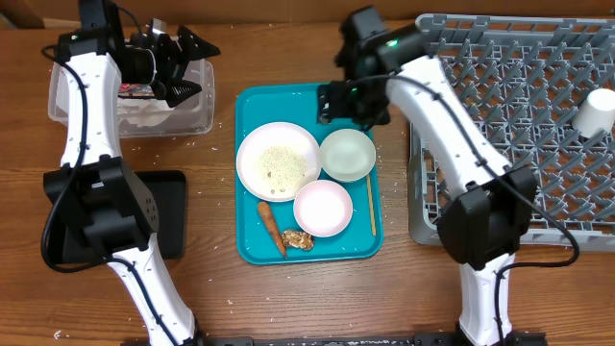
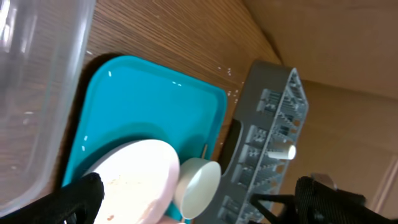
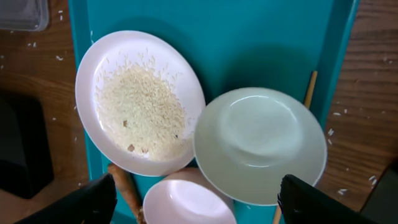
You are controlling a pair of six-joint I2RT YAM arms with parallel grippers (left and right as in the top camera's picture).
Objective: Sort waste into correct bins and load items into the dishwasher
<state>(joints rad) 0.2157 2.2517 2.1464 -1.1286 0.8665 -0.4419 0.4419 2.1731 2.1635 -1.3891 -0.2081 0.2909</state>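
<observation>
Right gripper [image 3: 196, 186], jaws wide and empty, hovers over green bowl [image 3: 260, 144] at tray's [image 3: 261, 37] far right; closing may jostle the touching plate [image 3: 106, 59], spilling rice [image 3: 140, 109]; left gripper [image 1: 187, 67] gapes empty above tub [image 1: 207, 120].

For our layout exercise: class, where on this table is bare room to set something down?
Bare wood: between black tray and teal tray, and in front of the teal tray. Crowded: the teal tray, with plate, pink bowl, green bowl packed together.
</observation>
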